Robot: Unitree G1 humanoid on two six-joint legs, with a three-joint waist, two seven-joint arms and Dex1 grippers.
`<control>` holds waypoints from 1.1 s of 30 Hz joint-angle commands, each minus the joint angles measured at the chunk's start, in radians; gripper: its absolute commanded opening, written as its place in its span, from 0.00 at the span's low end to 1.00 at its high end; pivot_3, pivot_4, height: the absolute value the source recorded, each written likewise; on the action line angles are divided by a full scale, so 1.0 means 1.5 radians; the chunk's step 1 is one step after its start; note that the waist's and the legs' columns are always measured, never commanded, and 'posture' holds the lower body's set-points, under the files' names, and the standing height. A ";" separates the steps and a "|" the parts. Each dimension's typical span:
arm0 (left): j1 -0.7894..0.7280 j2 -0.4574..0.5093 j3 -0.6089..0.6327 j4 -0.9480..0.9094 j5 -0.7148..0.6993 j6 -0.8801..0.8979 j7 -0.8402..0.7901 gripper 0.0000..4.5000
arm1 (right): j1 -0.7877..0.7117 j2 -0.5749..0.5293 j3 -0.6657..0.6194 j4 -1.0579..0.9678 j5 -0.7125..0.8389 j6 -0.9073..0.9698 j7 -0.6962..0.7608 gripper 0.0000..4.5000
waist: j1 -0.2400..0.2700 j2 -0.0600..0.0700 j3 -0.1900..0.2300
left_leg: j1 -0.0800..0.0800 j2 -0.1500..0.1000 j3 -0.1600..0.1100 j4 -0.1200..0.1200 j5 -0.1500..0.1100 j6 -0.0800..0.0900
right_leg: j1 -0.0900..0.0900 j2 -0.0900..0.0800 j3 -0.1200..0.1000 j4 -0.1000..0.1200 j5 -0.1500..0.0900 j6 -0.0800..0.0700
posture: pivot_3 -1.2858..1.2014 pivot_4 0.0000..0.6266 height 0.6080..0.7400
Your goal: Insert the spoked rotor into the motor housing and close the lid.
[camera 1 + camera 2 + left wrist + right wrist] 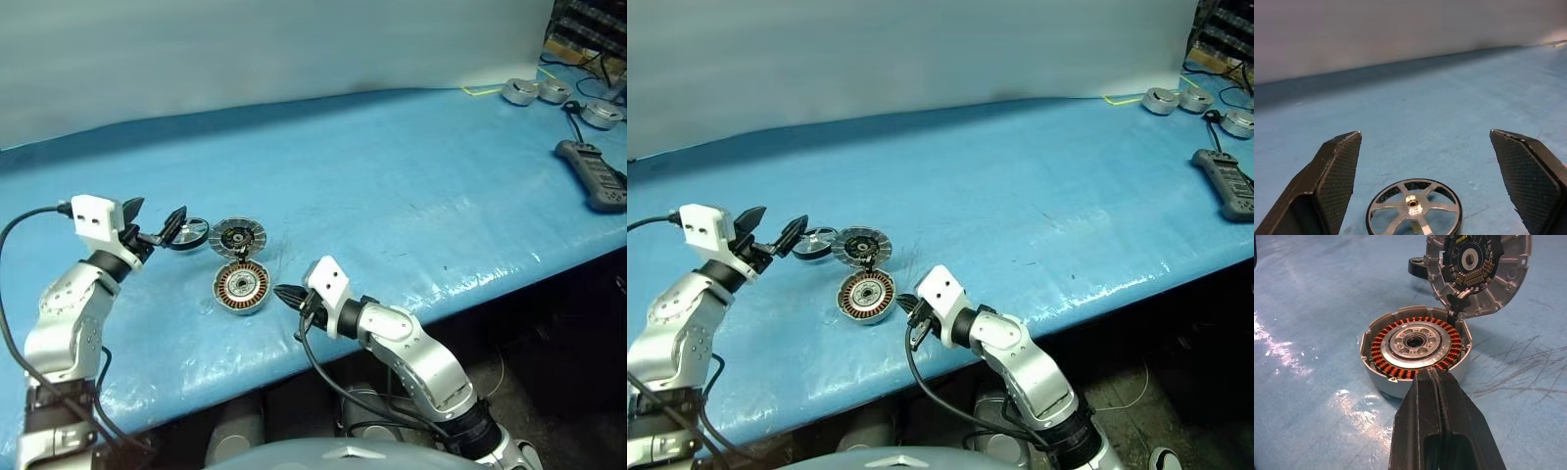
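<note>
Rotor (pixel 189 233) waiting flat on the blue table (pixel 411 186), housing open.

I am holding my left pincer (pixel 154 221) fully spread and empty, hovering just left of the spoked rotor. At three o'clock from it the lid (pixel 239 238) is lying face up; at six o'clock from the lid the motor housing (pixel 241 288) is showing its copper windings. My right pincer (pixel 285 294), pressed shut and empty, is pointing at the housing.

We count 1 spoked rotor (pixel 1414 207), 1 motor housing (pixel 1414 348), 1 lid (pixel 1476 271), all near the table's (pixel 411 186) front-left edge. At its far right corner: 3 silver pucks (pixel 520 92), 1 handheld controller (pixel 593 174).
</note>
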 commanded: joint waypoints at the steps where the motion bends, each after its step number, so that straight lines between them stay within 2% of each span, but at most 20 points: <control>1: -0.065 0.063 -0.056 0.076 0.075 -0.054 -0.080 1.00 | 0.003 0.008 -0.007 -0.008 0.001 -0.021 -0.011 0.01 | 0.000 0.000 0.000 | 0.000 0.000 0.000 0.000 0.000 0.000 | 0.000 0.000 0.000 0.000 0.000 0.000 | 0.52 0.24 1.00; 9: -0.237 0.154 -0.172 0.281 0.172 -0.125 -0.274 1.00 | 0.011 0.014 -0.004 -0.003 0.000 -0.037 -0.024 0.01 | -0.001 0.000 0.000 | -0.001 0.000 0.000 -0.001 0.000 0.000 | -0.001 0.000 0.000 0.000 0.001 0.001 | 0.52 0.24 1.00; 17: -0.381 0.169 -0.253 0.480 0.262 -0.211 -0.403 1.00 | 0.025 0.019 -0.005 -0.006 0.003 -0.042 -0.036 0.01 | -0.002 0.000 0.001 | -0.001 0.000 0.000 -0.002 0.000 0.000 | -0.001 0.000 0.000 0.000 0.001 0.001 | 0.52 0.24 1.00; 24: -0.431 0.164 -0.297 0.577 0.329 -0.267 -0.446 1.00 | 0.048 0.034 -0.022 -0.005 0.045 -0.103 -0.013 0.01 | -0.001 -0.002 0.001 | -0.001 0.000 0.000 -0.001 0.000 0.000 | -0.001 0.000 0.000 0.000 0.001 0.002 | 0.52 0.24 1.00; 33: -0.461 0.147 -0.307 0.643 0.370 -0.320 -0.421 1.00 | 0.087 0.032 -0.045 0.092 0.039 -0.279 0.029 0.01 | -0.001 -0.004 0.003 | -0.001 0.000 0.000 -0.001 0.000 0.000 | -0.001 0.000 0.000 0.000 0.001 0.002 | 0.52 0.24 1.00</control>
